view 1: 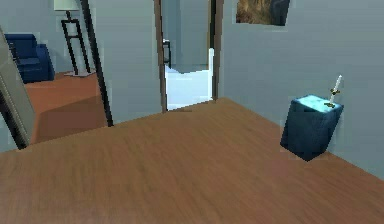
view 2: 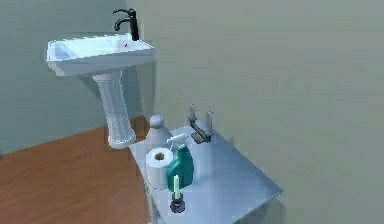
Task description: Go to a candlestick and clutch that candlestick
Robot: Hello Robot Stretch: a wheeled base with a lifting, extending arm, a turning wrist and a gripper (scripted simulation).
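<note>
Forward view: wood floor point(view 1: 180, 170) running up to an open doorway point(view 1: 188, 60) at top centre, bright room beyond. Blue armchair point(view 1: 25, 55) and dark-stemmed floor lamp point(view 1: 70, 35) at upper left, through a second opening. Wall picture point(view 1: 263, 10) at top right, cut off by the frame's upper edge. Blue box point(view 1: 312, 125) at right, with a thin pale stick point(view 1: 337, 88) leaning out of its top; too small to name.

Arm side view: other ground altogether. White pedestal sink point(view 2: 100, 55) with black tap point(view 2: 127, 22) at upper left. Grey-blue tabletop point(view 2: 235, 180) at lower centre, cut off at the bottom edge. Near that edge, the candlestick point(view 2: 177, 195) upright on the tabletop: green candle on a dark base. Just above it, a teal bottle point(view 2: 183, 163) beside a white paper roll point(view 2: 157, 162); touching or apart, cannot tell. Higher up, a pale rounded bottle point(view 2: 157, 123) and a dark two-pronged fitting point(view 2: 201, 128), hard to make out. State of the gripper's jaws: cannot tell.
</note>
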